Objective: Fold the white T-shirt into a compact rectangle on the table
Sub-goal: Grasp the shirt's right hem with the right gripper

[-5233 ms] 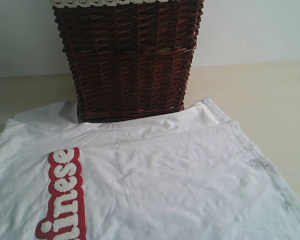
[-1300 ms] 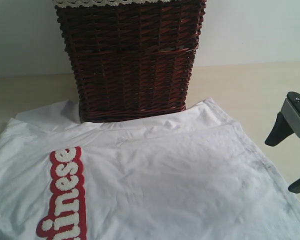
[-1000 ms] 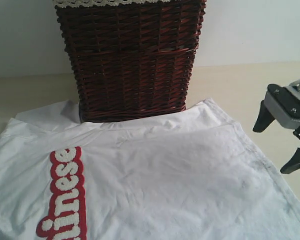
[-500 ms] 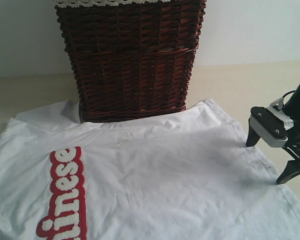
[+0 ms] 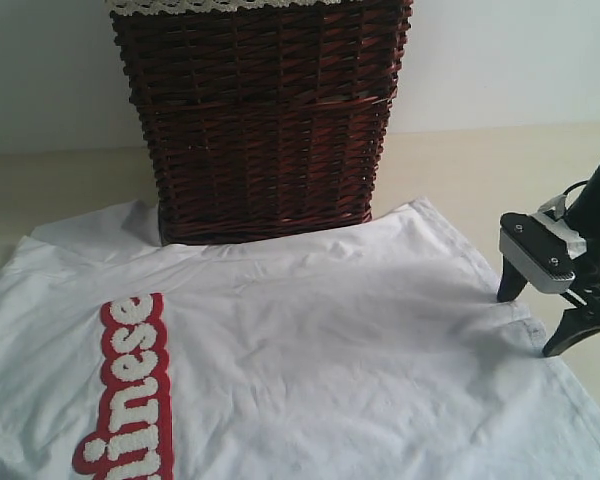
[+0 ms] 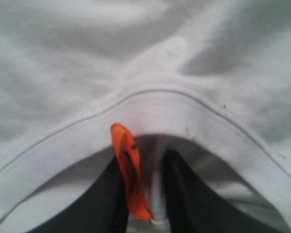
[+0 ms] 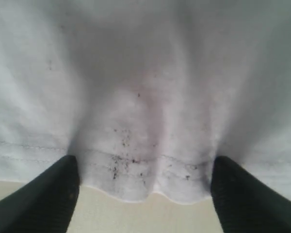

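The white T-shirt (image 5: 330,350) lies spread on the table (image 5: 490,170), its red patch band (image 5: 130,400) at the lower left. My right gripper (image 5: 528,323) is down at the shirt's right edge, open wide. In the right wrist view its fingers (image 7: 48,194) straddle the speckled, slightly bunched hem (image 7: 145,177), pressing on the cloth. In the left wrist view my left gripper (image 6: 145,162) is partly open at the ribbed neck band (image 6: 155,107), the orange tag (image 6: 128,170) between its fingers. The left gripper is out of the exterior view.
A dark wicker basket (image 5: 260,120) with cream lace trim stands right behind the shirt, touching its far edge. Bare table (image 5: 570,180) shows to the right of the shirt, and the pale wall (image 5: 500,60) rises behind.
My right gripper came in from the right edge, dropped and moved left onto the shirt's right hem, opening wider. The hem has puckered slightly. The shirt's body is otherwise unmoved.
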`<act>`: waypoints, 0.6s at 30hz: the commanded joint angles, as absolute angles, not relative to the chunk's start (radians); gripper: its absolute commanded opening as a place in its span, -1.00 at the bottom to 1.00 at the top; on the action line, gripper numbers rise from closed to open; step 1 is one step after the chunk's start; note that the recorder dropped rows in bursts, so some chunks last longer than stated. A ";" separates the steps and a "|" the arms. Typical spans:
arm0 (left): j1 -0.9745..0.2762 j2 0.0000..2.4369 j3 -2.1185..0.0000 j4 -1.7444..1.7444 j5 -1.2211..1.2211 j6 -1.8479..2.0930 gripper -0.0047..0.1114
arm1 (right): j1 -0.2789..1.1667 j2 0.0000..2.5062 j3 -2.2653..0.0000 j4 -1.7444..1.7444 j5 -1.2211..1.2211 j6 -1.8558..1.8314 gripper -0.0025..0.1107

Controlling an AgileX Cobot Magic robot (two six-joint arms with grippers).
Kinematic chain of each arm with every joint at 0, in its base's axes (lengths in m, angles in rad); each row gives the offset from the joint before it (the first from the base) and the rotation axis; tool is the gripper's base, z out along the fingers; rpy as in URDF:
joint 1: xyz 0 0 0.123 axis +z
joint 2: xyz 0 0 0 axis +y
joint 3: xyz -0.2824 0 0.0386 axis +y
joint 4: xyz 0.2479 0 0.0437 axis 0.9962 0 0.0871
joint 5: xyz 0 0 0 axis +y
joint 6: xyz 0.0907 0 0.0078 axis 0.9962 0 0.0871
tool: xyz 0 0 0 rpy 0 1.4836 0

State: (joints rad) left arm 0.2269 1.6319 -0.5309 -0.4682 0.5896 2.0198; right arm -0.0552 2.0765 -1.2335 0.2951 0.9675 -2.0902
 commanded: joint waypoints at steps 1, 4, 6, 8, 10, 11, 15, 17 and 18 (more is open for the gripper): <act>0.220 1.640 -0.525 -0.461 0.543 2.023 -0.48 | -0.052 2.096 -1.226 0.260 0.972 -2.064 -0.11; 0.220 1.640 -0.525 -0.461 0.543 2.023 -0.48 | -0.052 2.096 -1.226 0.263 0.972 -2.064 -0.53; 0.220 1.640 -0.525 -0.461 0.543 2.023 -0.48 | -0.052 2.096 -1.226 0.263 0.972 -2.064 -0.82; 0.220 1.640 -0.525 -0.461 0.543 2.023 -0.48 | -0.052 2.096 -1.226 0.263 0.972 -2.057 -0.95; 0.220 1.640 -0.525 -0.461 0.543 2.023 -0.48 | -0.052 2.096 -1.226 0.263 0.977 -2.037 -0.96; 0.220 1.640 -0.525 -0.461 0.543 2.023 -0.48 | -0.052 2.096 -1.226 0.263 0.983 -2.029 -0.96; 0.220 1.640 -0.525 -0.461 0.543 2.023 -0.48 | -0.052 2.092 -1.226 0.263 1.026 -2.012 -0.96; 0.220 1.640 -0.525 -0.461 0.543 2.023 -0.48 | -0.052 2.090 -1.226 0.263 1.037 -2.012 -0.96; 0.220 1.640 -0.525 -0.461 0.543 2.023 -0.48 | -0.052 2.087 -1.226 0.263 1.037 -2.012 -0.96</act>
State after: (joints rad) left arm 0.2269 1.6319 -0.5309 -0.4682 0.5896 2.0205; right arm -0.0532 2.0765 -1.2335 0.2975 1.0063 -2.0213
